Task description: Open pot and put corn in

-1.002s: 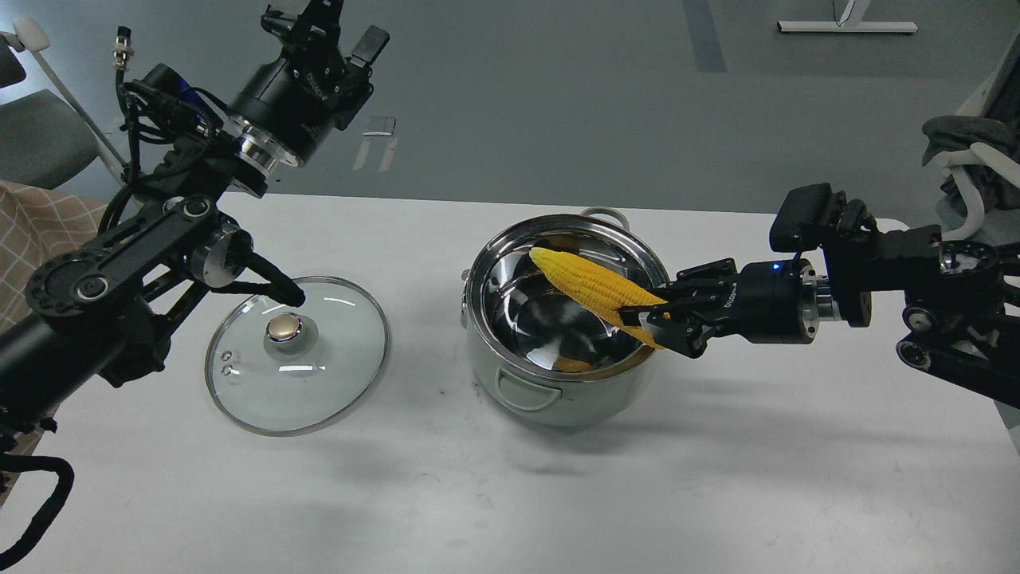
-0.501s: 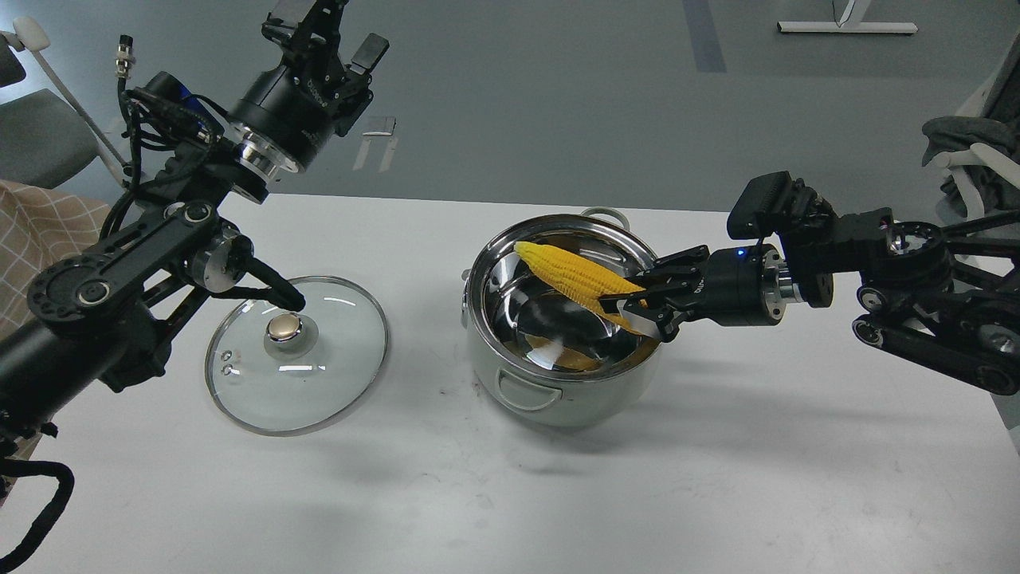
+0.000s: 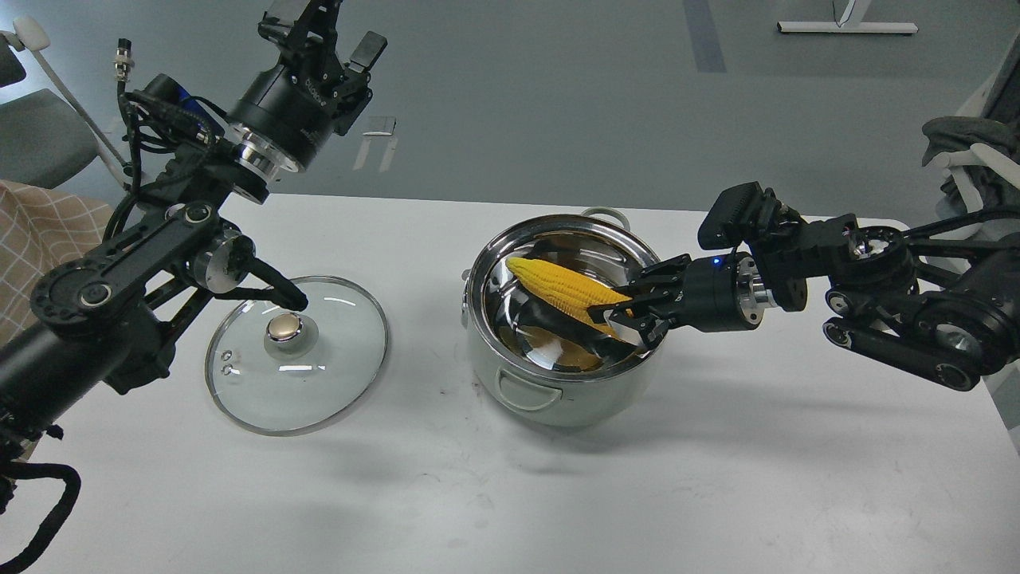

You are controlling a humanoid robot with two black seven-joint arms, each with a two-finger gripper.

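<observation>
The pale green-white pot (image 3: 558, 391) stands open in the middle of the white table, its shiny steel inside showing. My right gripper (image 3: 629, 312) reaches over the pot's right rim and is shut on the thick end of the yellow corn (image 3: 562, 288). The corn is held inside the pot's mouth, tip pointing left and back, well above the bottom. My left gripper (image 3: 323, 28) is raised high at the far left, away from the pot, fingers apart and empty.
The round glass lid (image 3: 335, 375) with a gold knob lies flat on the table left of the pot, under my left arm. A chair and checked cloth are at the far left edge. The table's far edge runs just behind the pot.
My right gripper has moved left and down, carrying the corn from over the rim deeper into the pot. The left arm has barely moved.
</observation>
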